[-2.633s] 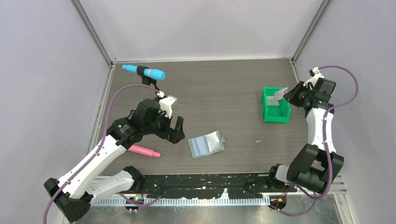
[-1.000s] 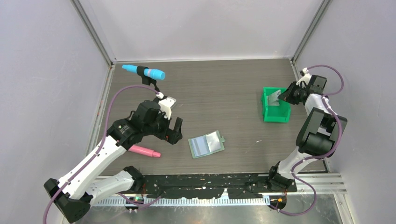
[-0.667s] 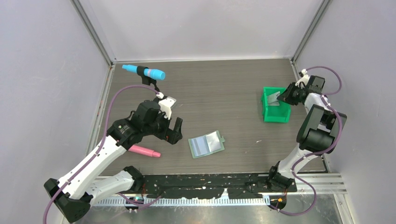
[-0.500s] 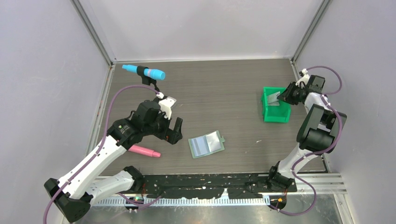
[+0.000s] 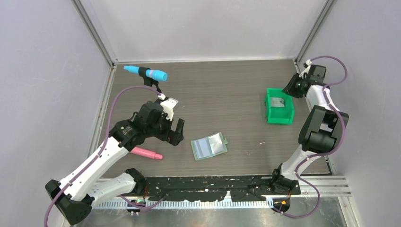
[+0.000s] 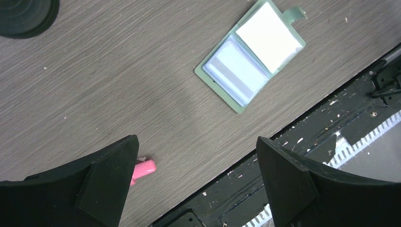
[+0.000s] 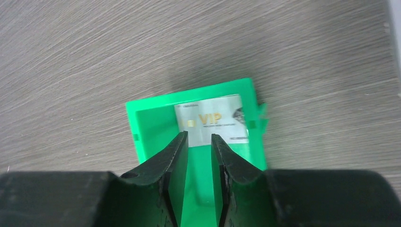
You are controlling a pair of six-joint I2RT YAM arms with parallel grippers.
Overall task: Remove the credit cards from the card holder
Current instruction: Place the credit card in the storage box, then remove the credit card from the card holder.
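Hovering above a bright green bin at the right side of the tabletop, the right pincer points down with its jaws only a narrow gap apart and nothing between them. A credit card, pale with "VIP" in gold print, lies flat on the floor of the bin, toward the end farthest from the arm bases. It touches neither finger. In the top view this pincer sits by the bin's far right corner.

Across the tabletop, the left pincer hangs over bare wood grain with its jaws spread wide and empty. The card holder lies opened flat near the middle of the tabletop, close to the near edge, to the right of the left pincer and apart from it. It is also well apart from the bin. One of its see-through pockets shows a striped card, pale with a grey band, while the other panel reads plain white. A small tab sticks out from the white panel's end.

A pink marker lies beside the left arm near the front edge. A blue marker rests on a black stand at the far left corner.
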